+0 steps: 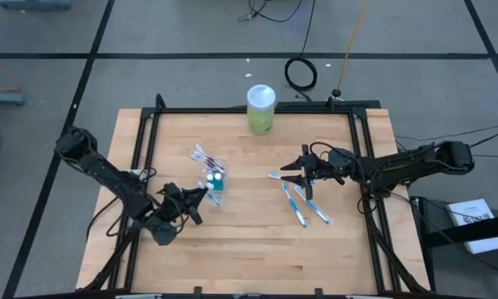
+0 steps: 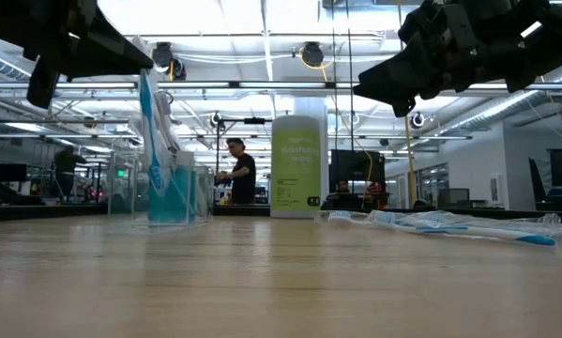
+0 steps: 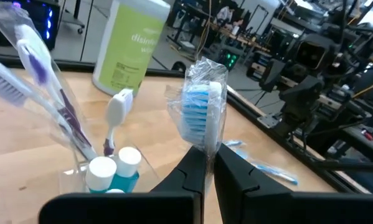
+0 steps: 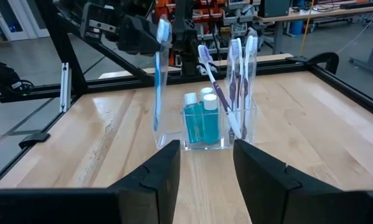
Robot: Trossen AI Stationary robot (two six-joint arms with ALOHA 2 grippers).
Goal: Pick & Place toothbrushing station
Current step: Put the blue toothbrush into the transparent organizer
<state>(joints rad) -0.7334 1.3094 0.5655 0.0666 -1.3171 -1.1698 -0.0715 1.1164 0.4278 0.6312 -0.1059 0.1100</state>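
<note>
Left gripper clamped on wrapped blue toothbrush, held upright in clear cup. Cup holding teal tubes and purple-white toothbrushes. Right gripper parted, nothing held, facing cup. Loose toothbrushes flat beneath right gripper. Green canister beyond, upright.
</note>
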